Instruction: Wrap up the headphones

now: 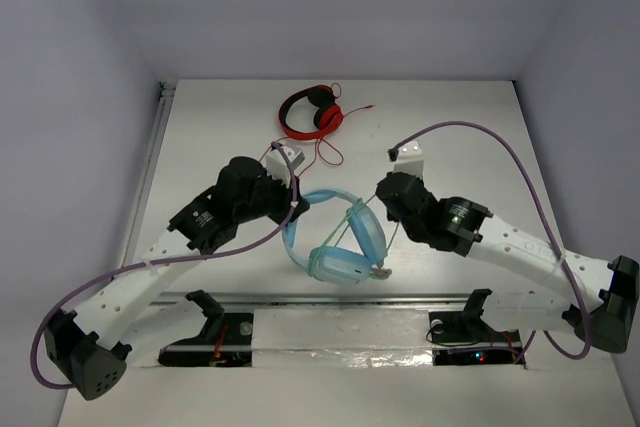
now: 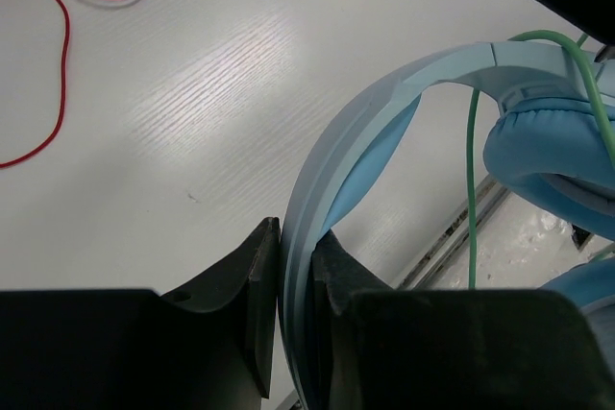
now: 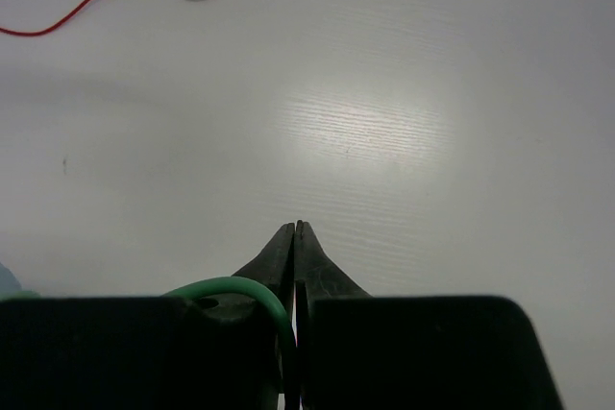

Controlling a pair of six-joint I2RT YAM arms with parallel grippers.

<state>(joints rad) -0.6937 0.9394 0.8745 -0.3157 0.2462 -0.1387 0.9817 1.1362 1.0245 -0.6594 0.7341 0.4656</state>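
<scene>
**Headphones [image 1: 345,267] held at centre of top view**

They are held above the white surface [image 1: 450,127]. The left end effector [image 2: 296,237] clamps narrowly on the headband. The right end effector [image 3: 296,228] is pinched tight, with the green cable [image 3: 231,285] caught between its fingers.

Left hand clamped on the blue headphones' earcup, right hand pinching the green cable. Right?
Not the earcup. The left wrist view shows the left hand clamped on the headphones' headband. The rest holds: the right hand is pinching the green cable.
</scene>
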